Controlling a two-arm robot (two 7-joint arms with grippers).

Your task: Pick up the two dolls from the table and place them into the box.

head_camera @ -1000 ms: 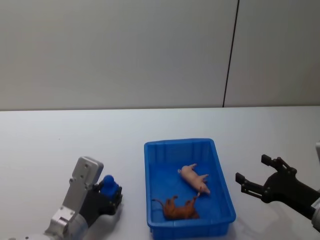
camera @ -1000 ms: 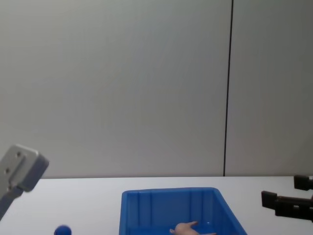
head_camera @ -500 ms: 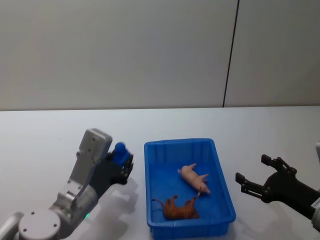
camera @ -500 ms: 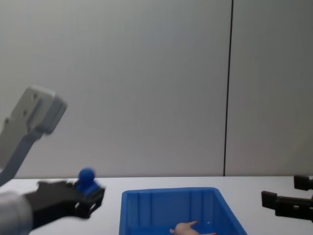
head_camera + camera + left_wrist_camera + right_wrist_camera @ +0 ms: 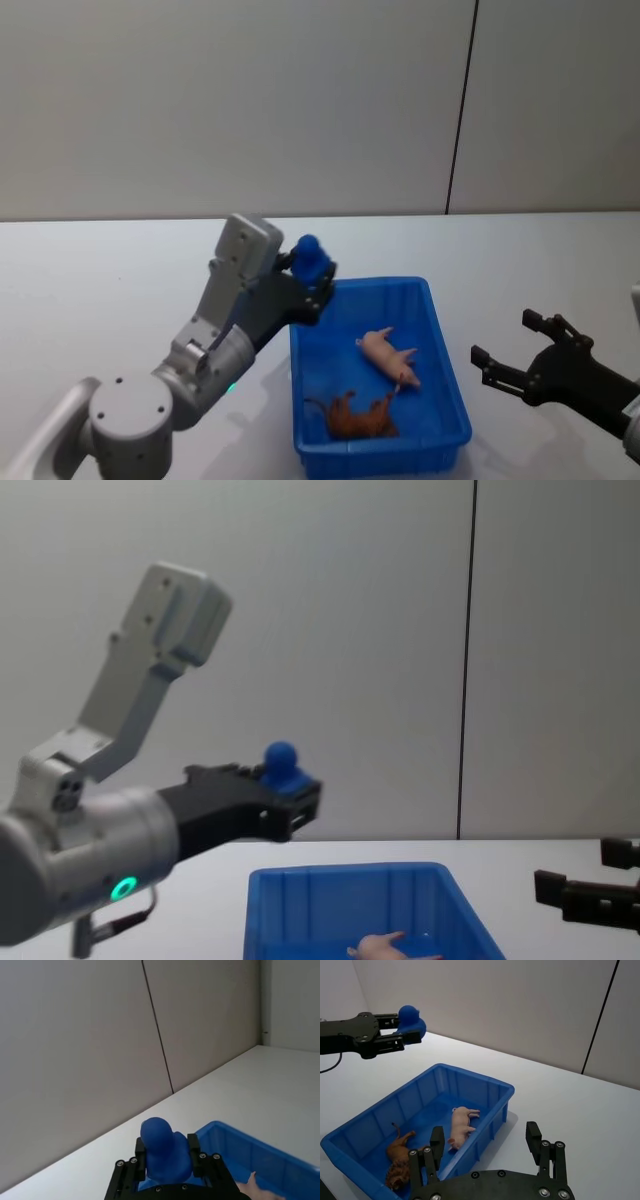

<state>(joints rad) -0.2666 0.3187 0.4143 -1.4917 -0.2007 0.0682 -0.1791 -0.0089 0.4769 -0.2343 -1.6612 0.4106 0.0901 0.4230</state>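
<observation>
Box [image 5: 442, 352] — bright blue bin, the reference point. Contents: pink doll [image 5: 388, 355] lying inside, task half done; brown lion toy [image 5: 358, 417] beside it. Blue doll [image 5: 310, 260] — clamped in left gripper [image 5: 312, 277], raised above the box's far-left corner, not yet released. Right gripper [image 5: 503, 356] — fingers spread, empty, just right of the box.

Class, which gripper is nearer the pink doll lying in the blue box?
Right. The right gripper waits open beside the box, near the pink doll; the left gripper holds the blue doll above the far corner.
</observation>
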